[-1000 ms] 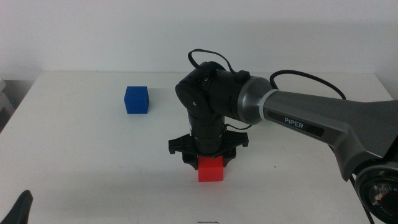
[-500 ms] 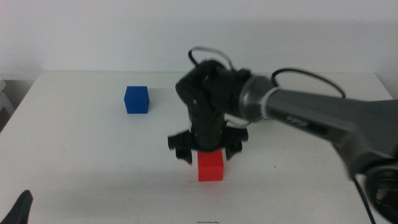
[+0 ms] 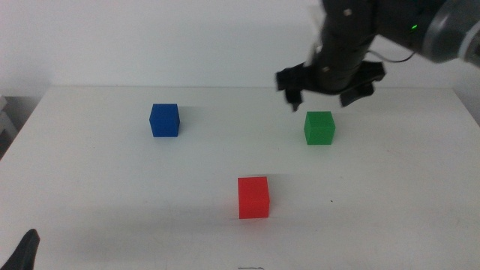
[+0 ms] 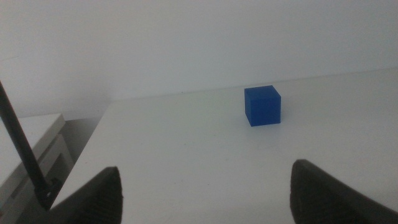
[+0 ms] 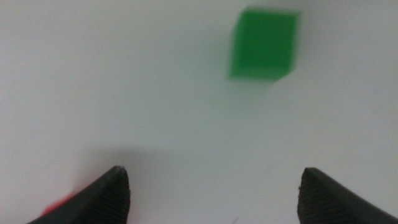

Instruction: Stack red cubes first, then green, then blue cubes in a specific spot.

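Note:
The red cube (image 3: 253, 196) sits alone on the white table near the front middle; a sliver of it shows in the right wrist view (image 5: 59, 205). The green cube (image 3: 319, 127) stands at the right; it shows blurred in the right wrist view (image 5: 263, 45). The blue cube (image 3: 164, 120) stands at the back left, and shows in the left wrist view (image 4: 262, 106). My right gripper (image 3: 322, 91) is open and empty, raised above the table just behind the green cube. My left gripper (image 4: 205, 186) is open and empty, waiting at the front left corner (image 3: 22, 253).
The white tabletop (image 3: 112, 187) ends at a pale wall behind. A low grey shelf shows past the table's left edge (image 4: 31, 149).
My right gripper has let go of the red cube, risen and swung back and to the right, ending above the green cube. The red cube stays where it was set.

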### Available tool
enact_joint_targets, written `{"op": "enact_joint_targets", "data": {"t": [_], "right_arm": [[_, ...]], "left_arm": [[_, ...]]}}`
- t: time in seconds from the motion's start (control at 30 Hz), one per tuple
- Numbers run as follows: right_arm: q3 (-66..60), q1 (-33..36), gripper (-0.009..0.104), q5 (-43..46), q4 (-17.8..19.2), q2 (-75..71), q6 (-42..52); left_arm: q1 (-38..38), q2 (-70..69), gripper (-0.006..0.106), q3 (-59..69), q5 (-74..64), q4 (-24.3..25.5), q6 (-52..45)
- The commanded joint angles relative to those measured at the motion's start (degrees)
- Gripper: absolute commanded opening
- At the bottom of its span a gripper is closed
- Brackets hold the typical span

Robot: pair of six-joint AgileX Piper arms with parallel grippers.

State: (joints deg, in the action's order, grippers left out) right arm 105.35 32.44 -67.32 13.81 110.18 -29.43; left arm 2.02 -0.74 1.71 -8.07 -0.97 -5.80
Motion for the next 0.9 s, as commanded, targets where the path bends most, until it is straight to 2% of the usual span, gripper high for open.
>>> {"op": "enact_joint_targets", "data": {"t": [0.0, 0.17, 0.4, 0.87], "right_arm": [[1.4, -3.4, 0.094, 4.5, 2.0, -2.7, 2.5], [1.4, -8.4, 0.094, 13.3, 2.0, 0.2, 5.5], [1.4, -10.9, 0.094, 23.0, 2.0, 6.3, 6.2], [1.4, -10.9, 0.094, 27.9, 2.5, 14.2, 3.6]], "left_arm": [[0.1, -1.2, 0.091, -0.2, 4.5, -0.3, 0.3], [0.1, -1.2, 0.091, -0.2, 4.5, -0.3, 0.3], [0.1, -1.2, 0.091, -0.2, 4.5, -0.3, 0.3], [0.1, -1.2, 0.091, -0.2, 4.5, -0.3, 0.3]]}}
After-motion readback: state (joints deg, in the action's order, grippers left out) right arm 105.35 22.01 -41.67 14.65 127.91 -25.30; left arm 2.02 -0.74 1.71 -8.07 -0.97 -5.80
